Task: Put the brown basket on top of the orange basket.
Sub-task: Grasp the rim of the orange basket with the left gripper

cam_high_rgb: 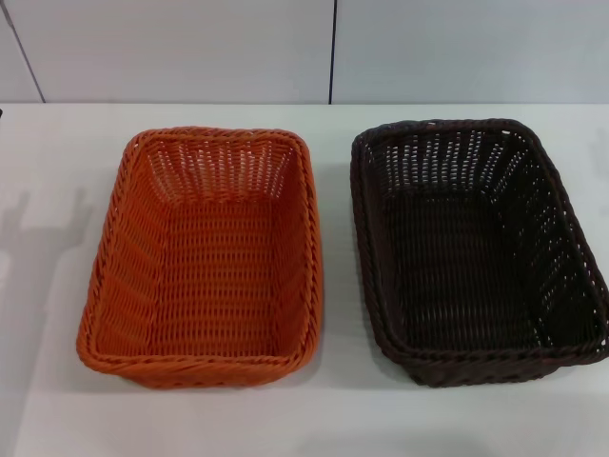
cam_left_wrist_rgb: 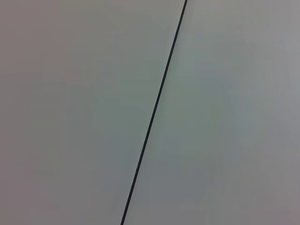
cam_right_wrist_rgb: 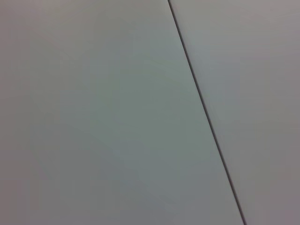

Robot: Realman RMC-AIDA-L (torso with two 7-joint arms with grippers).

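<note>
Brown basket (cam_high_rgb: 476, 249), rectangular dark open-weave wicker, braided rim, beside matching orange basket (cam_high_rgb: 205, 257), apart, neither gripper visible

- The left wrist view shows a plain pale grey-white panelled surface (cam_left_wrist_rgb: 84, 112) that fills the whole picture.
- A thin dark seam (cam_left_wrist_rgb: 154, 110) crosses it as one straight slanted line, running from edge to edge.
- The seam splits the surface into two flat panels, one on each side, alike in tone.
- Neither panel bears any mark or object.
</note>
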